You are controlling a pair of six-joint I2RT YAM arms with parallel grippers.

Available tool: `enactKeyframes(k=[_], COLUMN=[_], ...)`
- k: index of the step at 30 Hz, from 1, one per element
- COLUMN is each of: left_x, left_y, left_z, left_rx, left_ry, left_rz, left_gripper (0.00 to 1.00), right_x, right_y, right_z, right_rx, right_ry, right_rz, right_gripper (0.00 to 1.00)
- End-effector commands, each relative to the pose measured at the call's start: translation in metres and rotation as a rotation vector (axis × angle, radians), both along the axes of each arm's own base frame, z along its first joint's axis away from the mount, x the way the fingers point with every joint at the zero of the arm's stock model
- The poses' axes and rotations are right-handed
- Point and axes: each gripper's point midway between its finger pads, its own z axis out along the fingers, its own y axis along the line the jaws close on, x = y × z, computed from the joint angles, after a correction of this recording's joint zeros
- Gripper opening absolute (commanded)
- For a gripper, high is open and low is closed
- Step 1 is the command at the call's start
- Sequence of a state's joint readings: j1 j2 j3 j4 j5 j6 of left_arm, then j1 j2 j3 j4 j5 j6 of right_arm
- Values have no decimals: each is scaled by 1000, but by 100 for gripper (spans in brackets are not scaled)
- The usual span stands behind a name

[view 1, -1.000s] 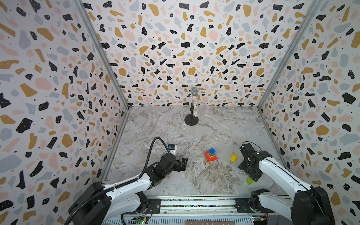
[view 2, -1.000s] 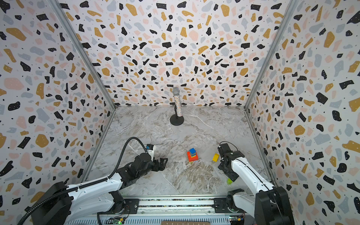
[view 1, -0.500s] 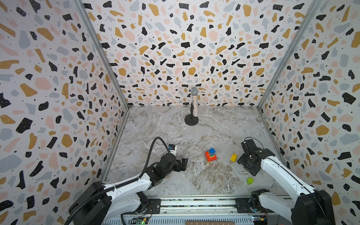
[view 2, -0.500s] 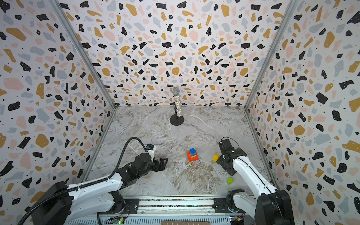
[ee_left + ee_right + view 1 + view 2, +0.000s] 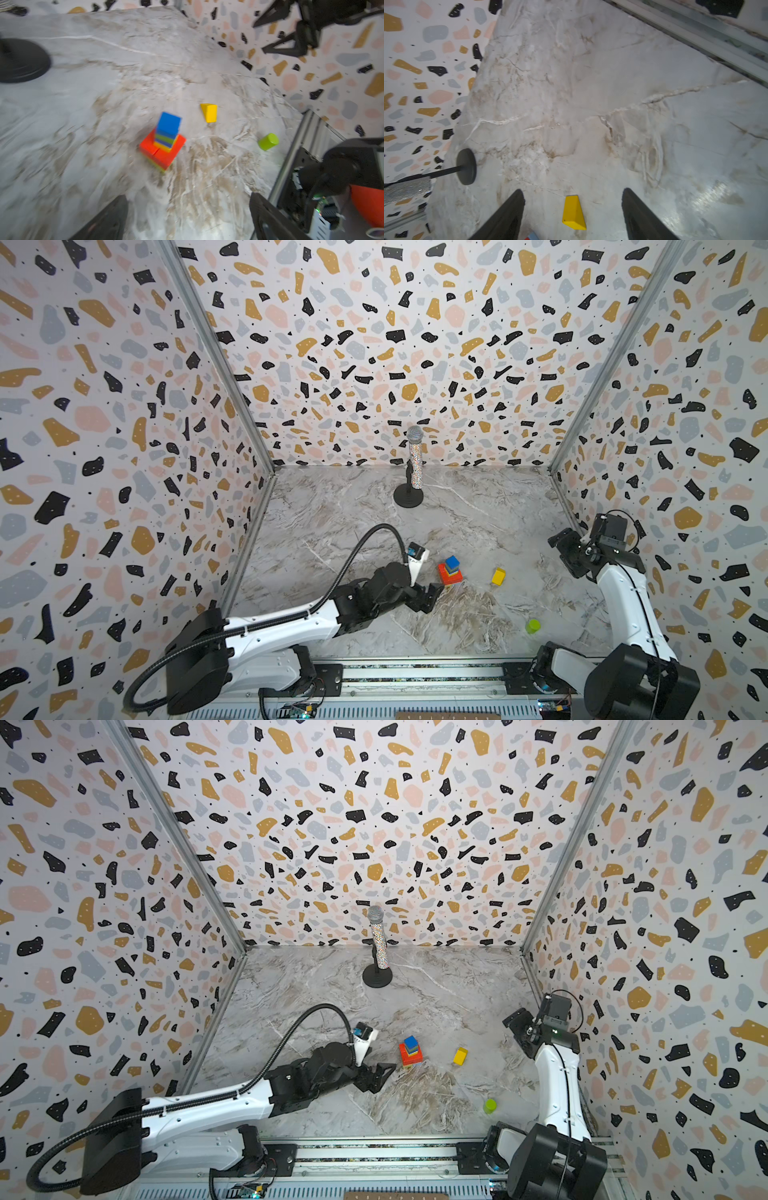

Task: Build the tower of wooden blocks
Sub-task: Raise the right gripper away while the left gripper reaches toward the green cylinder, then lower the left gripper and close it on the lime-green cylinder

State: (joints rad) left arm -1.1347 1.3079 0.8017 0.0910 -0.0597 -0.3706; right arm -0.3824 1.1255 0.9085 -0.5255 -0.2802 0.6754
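The tower [image 5: 450, 570] [image 5: 410, 1051] stands mid-floor: red bricks at the base, green, yellow and blue layers above, a blue cube on top [image 5: 168, 122]. One yellow wood block [image 5: 498, 576] [image 5: 460, 1056] [image 5: 209, 112] lies alone to its right. My left gripper [image 5: 428, 597] [image 5: 380, 1075] [image 5: 187, 207] is raised just front-left of the tower, open and empty. My right gripper [image 5: 565, 553] [image 5: 521, 1033] [image 5: 572, 190] is raised near the right wall, open and empty. In the right wrist view the yellow block [image 5: 574, 213] shows between its fingers, far below them.
A lime-green cylinder [image 5: 532, 625] [image 5: 490, 1105] [image 5: 268, 141] stands front right near the metal rail [image 5: 415, 672]. A glittery microphone [image 5: 414, 464] [image 5: 380, 944] on a black stand sits at the back. Terrazzo walls close in three sides.
My right arm has lifted and swung back toward the right wall, away from the yellow block and off the lime cylinder. The left arm has also lifted and moved toward the tower.
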Motion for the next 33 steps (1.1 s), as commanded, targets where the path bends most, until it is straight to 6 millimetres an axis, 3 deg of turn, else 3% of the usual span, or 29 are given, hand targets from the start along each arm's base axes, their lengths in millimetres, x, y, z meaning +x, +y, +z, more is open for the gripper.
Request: enactKeyframes(k=[1,7,15,23,33], left_x=[-20,-21,-44,-46,-66], left_y=[-41,-96,-154,-186,-225], left_z=[-9,-20,-45,-68,-73], left_rx=[67,40,42,86,39], left_ry=[-47,-71,-170,-211,-240], left_rz=[-195,-290,-436,-457,-525], left_gripper=[89,86,83,76,76], right_x=[11,24,37,53,65], right_y=[-4,-21,-35,-41,-41], right_z=[20,30,41,66,79], right_rx=[40,129,146,130,132], right_ry=[-90,-211,-263,-307,-311], right_rz=[17,-54,-66,-46,-4], right_gripper=[77,77,76,73,71])
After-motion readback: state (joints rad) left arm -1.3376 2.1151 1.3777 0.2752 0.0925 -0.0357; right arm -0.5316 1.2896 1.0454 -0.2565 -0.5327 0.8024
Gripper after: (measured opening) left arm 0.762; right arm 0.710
